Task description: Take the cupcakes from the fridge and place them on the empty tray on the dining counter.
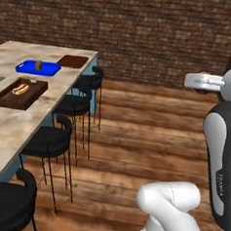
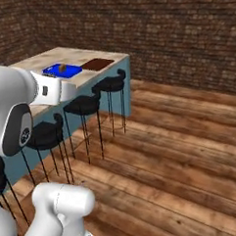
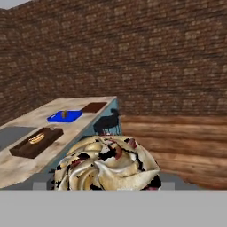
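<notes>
My pincer clasped a cream-swirled, dark-flecked cupcake (image 3: 106,166) while the flat reddish-brown rectangular tray (image 3: 94,107) lay ahead-left of it, at the beige marbled dining counter's (image 3: 22,170) far end.

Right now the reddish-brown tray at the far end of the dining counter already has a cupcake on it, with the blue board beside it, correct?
Not quite. The tray is still empty, as the left base view shows. It does sit at the far end of the dining counter, beside the blue board.
</notes>
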Available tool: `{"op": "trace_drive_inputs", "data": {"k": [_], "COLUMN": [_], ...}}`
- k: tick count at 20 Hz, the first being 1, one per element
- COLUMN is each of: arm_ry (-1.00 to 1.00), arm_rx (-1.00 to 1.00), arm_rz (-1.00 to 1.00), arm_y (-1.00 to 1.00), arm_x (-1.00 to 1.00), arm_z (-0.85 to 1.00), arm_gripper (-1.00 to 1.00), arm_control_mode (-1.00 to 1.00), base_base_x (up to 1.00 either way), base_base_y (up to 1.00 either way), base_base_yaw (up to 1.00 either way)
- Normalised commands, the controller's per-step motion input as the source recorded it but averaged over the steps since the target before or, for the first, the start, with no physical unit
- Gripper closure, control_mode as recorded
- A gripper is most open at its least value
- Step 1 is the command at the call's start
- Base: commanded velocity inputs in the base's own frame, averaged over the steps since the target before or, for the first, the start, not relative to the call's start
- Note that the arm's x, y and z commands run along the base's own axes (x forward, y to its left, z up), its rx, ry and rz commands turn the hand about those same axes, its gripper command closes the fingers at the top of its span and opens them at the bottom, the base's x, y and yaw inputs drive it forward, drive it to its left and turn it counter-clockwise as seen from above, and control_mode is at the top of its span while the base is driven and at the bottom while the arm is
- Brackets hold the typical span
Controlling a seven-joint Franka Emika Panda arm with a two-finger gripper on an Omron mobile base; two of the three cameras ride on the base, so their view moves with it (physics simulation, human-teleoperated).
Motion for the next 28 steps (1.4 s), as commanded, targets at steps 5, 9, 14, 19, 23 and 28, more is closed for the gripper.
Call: {"op": "trace_drive_inputs", "data": {"k": [5,9,14,19,23,28], "arm_ry": [0.00,0.00,0.00,0.00,0.00,0.00], "arm_rx": [0.00,0.00,0.00,0.00,0.00,0.00], "arm_rz": [0.00,0.00,0.00,0.00,0.00,0.00], "arm_y": [0.00,0.00,0.00,0.00,0.00,0.00], "arm_x": [0.00,0.00,0.00,0.00,0.00,0.00], "arm_z": [0.00,0.00,0.00,0.00,0.00,0.00], "arm_gripper": [1.00,1.00,1.00,1.00,1.00,1.00], "arm_control_mode": [1.00,1.00,1.00,1.00,1.00,1.00], "base_base_x": [1.00,1.00,1.00,1.00,1.00,0.90], "base_base_y": [-0.45,-0.35,-0.36,-0.21,-0.05,-0.18], "base_base_yaw": [0.15,0.10,0.16,0.36,0.56,0.70]}}
